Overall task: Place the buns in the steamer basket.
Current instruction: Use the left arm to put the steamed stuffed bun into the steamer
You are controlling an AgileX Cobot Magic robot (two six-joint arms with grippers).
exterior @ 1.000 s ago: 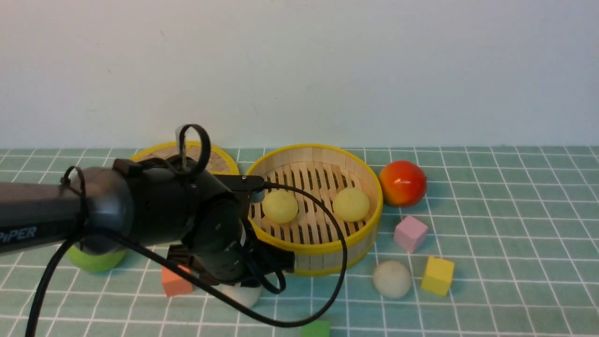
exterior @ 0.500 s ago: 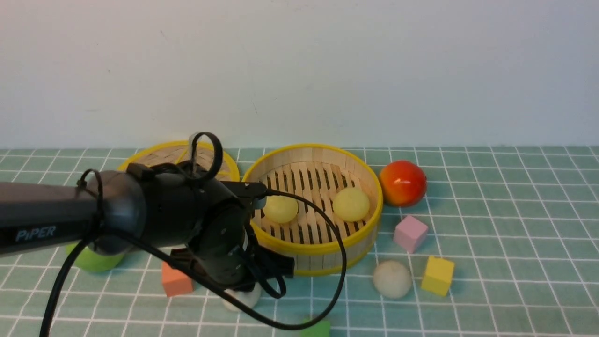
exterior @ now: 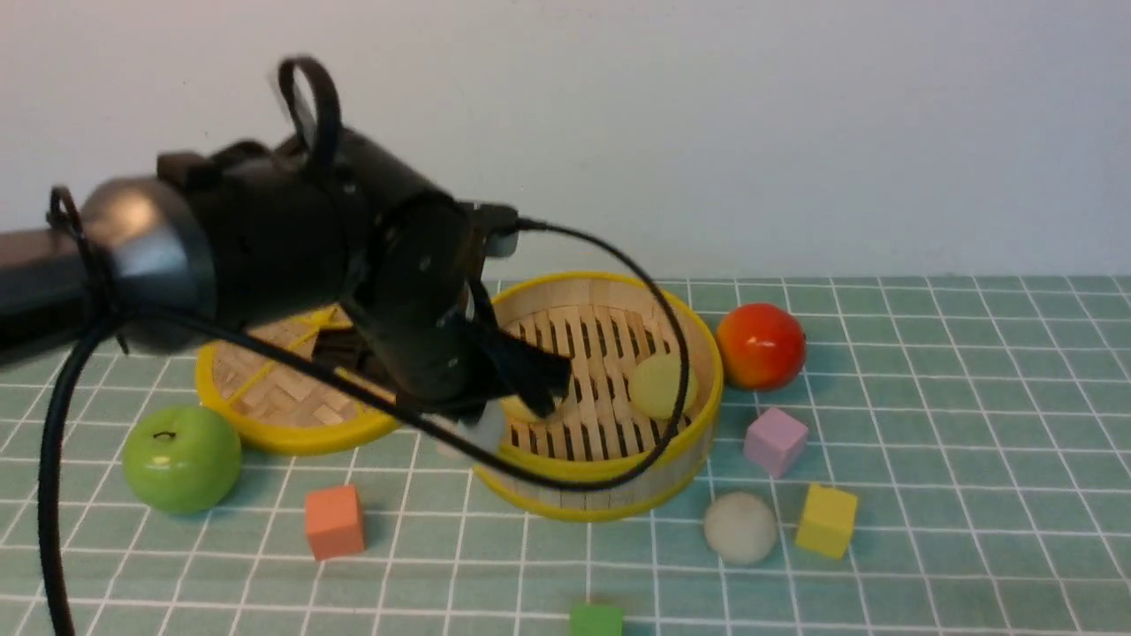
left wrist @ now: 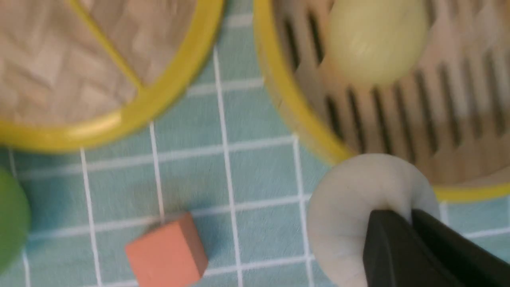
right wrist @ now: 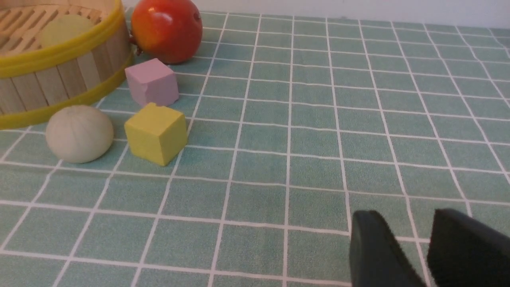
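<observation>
- Four buns count toward the task. One yellow-green bun (exterior: 658, 386) lies on the slats of the steamer basket (exterior: 601, 466). The other yellow-green bun (left wrist: 374, 40) lies there too, half hidden behind my left arm in the front view.
- Third item: an off-white bun (left wrist: 350, 211) is pinched in the left gripper (left wrist: 412, 235). The jaws stand almost together, sunk into its side. It hangs clear of the table (exterior: 928, 397) at the basket's near-left rim. I cannot tell whether it is just outside the rim or already over it.
- Fourth item: a second off-white bun (right wrist: 79, 133) sits on the table in front of the basket, just beside a yellow cube (right wrist: 156, 133). It is apart from the basket wall.
- Right gripper (right wrist: 414, 243): jaws apart, nothing between them, low over bare table and well away from that bun.
- Handling, as I judge it: the held bun bulges around the fingertips, so the buns are soft, light and matte. They should not slip, but they squash easily and roll once released.
- Where to grip: across the widest part, fingers on opposite sides and coming straight down. The present pinch bites near one edge, so I would carry it gently.
- Release low over open slats, between or beside the two buns already inside.
- Not a target: the woven lid (exterior: 283, 397), lying flat to the left of the basket.
</observation>
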